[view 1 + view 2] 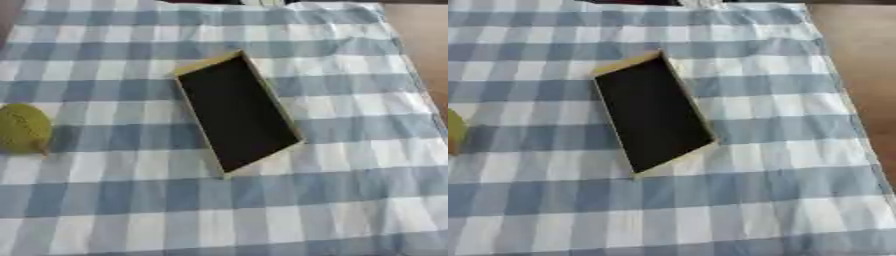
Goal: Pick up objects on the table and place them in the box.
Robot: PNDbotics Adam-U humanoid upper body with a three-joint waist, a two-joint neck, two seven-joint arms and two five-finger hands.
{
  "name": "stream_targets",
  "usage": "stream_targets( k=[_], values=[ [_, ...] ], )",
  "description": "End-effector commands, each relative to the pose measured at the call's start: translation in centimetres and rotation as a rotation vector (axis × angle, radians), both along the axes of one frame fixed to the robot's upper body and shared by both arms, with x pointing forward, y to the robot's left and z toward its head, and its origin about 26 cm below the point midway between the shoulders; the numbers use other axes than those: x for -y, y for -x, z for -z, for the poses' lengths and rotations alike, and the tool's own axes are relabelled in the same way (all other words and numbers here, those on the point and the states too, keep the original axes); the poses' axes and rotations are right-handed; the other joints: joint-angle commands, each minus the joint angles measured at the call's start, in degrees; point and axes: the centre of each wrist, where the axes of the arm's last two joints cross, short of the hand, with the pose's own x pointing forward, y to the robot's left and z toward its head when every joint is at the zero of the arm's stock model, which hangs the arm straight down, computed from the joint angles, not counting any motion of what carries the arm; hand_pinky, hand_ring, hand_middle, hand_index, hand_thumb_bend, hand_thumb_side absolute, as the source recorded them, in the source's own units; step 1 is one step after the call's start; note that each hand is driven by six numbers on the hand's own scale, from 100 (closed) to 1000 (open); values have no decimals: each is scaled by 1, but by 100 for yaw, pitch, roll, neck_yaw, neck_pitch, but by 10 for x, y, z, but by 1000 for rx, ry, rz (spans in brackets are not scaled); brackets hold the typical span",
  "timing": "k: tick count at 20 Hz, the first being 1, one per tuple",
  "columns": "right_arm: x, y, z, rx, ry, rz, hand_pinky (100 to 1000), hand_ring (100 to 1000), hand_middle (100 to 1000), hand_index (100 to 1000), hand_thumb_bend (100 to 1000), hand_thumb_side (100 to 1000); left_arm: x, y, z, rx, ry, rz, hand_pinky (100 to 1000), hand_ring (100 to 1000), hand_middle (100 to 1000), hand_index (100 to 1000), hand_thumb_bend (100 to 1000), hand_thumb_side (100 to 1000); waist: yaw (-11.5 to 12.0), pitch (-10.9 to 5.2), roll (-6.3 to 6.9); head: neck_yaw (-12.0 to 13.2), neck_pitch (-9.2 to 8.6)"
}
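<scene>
A long shallow box point(236, 112) with pale wooden walls and a black inside lies slantwise in the middle of the table, and nothing shows inside it. A round yellow-green object point(24, 128), like a fruit or a leaf-shaped thing, rests on the cloth at the left edge, well to the left of the box. In the right eye view only a sliver of the yellow-green object point(453, 131) shows. Neither of my hands appears in either view.
A blue and white checked cloth point(350, 150) covers the table. Its right edge runs down the right side, with brown tabletop point(859, 60) beyond it. Something dark and white lies at the far edge.
</scene>
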Motion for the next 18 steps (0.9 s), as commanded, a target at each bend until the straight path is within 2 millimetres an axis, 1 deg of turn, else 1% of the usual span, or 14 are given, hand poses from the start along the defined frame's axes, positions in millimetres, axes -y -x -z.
stream_targets(
  k=[1, 2, 6, 10, 14, 16, 18],
  values=[
    [2, 4, -10, 30, 32, 12, 801, 664, 642, 695, 100, 594, -9, 8, -10, -32, -137, -52, 662, 697, 712, 829, 333, 496, -6, -84, 25, -3, 0],
    [2, 4, -10, 31, 33, 13, 801, 664, 642, 695, 100, 595, -12, 10, -9, -64, -182, -70, 676, 713, 731, 854, 334, 491, -4, -82, 33, -6, -2],
    [3, 4, -11, 31, 39, 18, 801, 664, 642, 695, 100, 595, -24, 17, -7, -195, -394, -154, 715, 751, 769, 893, 350, 452, 8, -84, 58, -10, 4],
    [3, 4, -10, 28, 41, 21, 801, 664, 642, 695, 100, 595, -32, 21, -11, -309, -619, -213, 758, 780, 799, 919, 383, 492, 20, -98, 72, -24, 5],
    [3, 4, -10, 26, 44, 20, 801, 664, 642, 695, 100, 594, -34, 23, -16, -397, -832, -229, 793, 805, 823, 939, 408, 491, 27, -112, 82, -28, 8],
    [3, 4, -10, 26, 44, 18, 801, 664, 642, 695, 100, 594, -34, 22, -16, -432, -913, -219, 804, 814, 831, 945, 411, 478, 23, -116, 82, -27, 2],
    [3, 4, -11, 26, 45, 17, 802, 664, 642, 695, 100, 594, -32, 22, -16, -459, -975, -200, 815, 823, 839, 949, 429, 419, 14, -118, 83, -23, -2]
  ],
)
